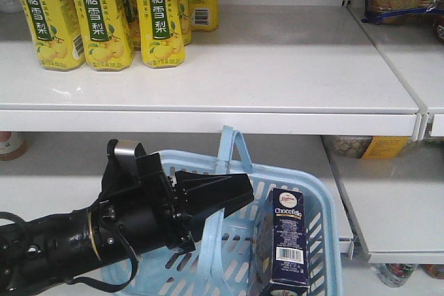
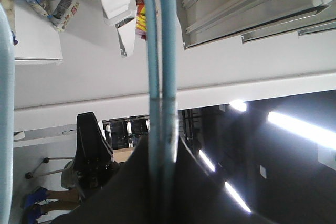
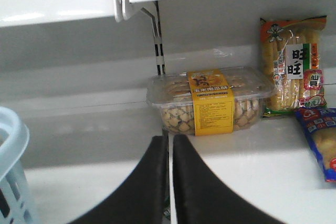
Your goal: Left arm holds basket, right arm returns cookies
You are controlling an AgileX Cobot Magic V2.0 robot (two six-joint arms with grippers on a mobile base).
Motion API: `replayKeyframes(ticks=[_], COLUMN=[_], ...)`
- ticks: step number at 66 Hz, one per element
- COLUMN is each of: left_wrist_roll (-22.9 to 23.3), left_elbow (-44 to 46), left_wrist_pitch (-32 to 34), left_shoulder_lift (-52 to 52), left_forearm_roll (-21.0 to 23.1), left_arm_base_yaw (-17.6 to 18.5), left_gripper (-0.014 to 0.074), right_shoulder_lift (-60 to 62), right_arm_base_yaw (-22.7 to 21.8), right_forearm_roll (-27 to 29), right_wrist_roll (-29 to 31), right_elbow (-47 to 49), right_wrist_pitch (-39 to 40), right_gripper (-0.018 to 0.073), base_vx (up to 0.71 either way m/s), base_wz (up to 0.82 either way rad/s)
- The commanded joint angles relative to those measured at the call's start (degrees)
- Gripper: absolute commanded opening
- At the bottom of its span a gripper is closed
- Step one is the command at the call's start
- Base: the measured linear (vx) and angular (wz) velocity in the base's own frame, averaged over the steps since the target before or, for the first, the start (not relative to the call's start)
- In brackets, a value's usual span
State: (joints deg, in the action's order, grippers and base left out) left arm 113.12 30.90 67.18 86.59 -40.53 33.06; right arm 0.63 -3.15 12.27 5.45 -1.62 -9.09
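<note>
Holding is the half of the job in hand, while the return of the cookies has not yet begun. White shelves [image 1: 277,81] fill the front view, the upper one bare on the right of a row of yellow cartons [image 1: 97,12]. Below it hangs the pale blue basket [image 1: 326,206], its slotted walls in front of the lower shelf. The left arm [image 1: 62,240] reaches in from the lower left, and its left claw [image 1: 236,195] meets the tall handles [image 2: 161,51]. In the left wrist view both blue bars run side by side straight down into the dark claw, so it looks clamped on them, taking the basket's weight. The cookies [image 1: 286,240] stand upright inside the basket against its right wall. It is a tall navy box with white lettering near the top and a barcode lower down, its top at about rim height. The right claw [image 3: 170,142] is out of the front view. Its own camera shows the two black jaws pressed almost together with nothing between them, pointed at the lower shelf, where a clear tub [image 3: 210,100] with a yellow band and some snack bags [image 3: 294,66] lie. The basket's edge sits at the left of that view. The next move probably calls for that claw to open, swing left over the basket, come down around the box's narrow sides clear of the handles, and lift it straight up.
</note>
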Motion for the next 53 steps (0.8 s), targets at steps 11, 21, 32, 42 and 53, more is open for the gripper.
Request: replayKeyframes(ticks=[11,21,32,42,53], left_wrist_roll=[-1.4,-1.4,-1.4,-1.4,-1.4], left_elbow=[1.9,1.9,1.9,1.9,1.9], left_wrist_pitch=[11.1,11.1,11.1,11.1,11.1], left_shoulder_lift=[-2.0,-2.0,-2.0,-2.0,-2.0], left_forearm_roll=[11.7,11.7,11.7,11.7,11.7], left_arm_base_yaw=[-1.1,-1.1,-1.1,-1.1,-1.1], left_gripper=[-0.0003,-0.0003,-0.0003,-0.0003,-0.0003], right_shoulder_lift=[0.7,0.2,-6.2,-16.5,-27.7], right_arm_base_yaw=[-0.3,-0.3,-0.3,-0.3,-0.3], right_forearm_roll=[5.2,3.0,2.6,2.6,2.6], right_wrist_roll=[-1.0,2.6,8.1,9.5,9.5], right_elbow=[-0.5,4.2,13.4,23.4,32.2], right_wrist_pitch=[14.8,18.6,14.9,14.7,14.6], right_gripper=[0.0004,0.0004,0.0004,0.0004,0.0004], base_vx=[0.0,0.0,0.0,0.0,0.0], base_wz=[0.0,0.0,0.0,0.0,0.0])
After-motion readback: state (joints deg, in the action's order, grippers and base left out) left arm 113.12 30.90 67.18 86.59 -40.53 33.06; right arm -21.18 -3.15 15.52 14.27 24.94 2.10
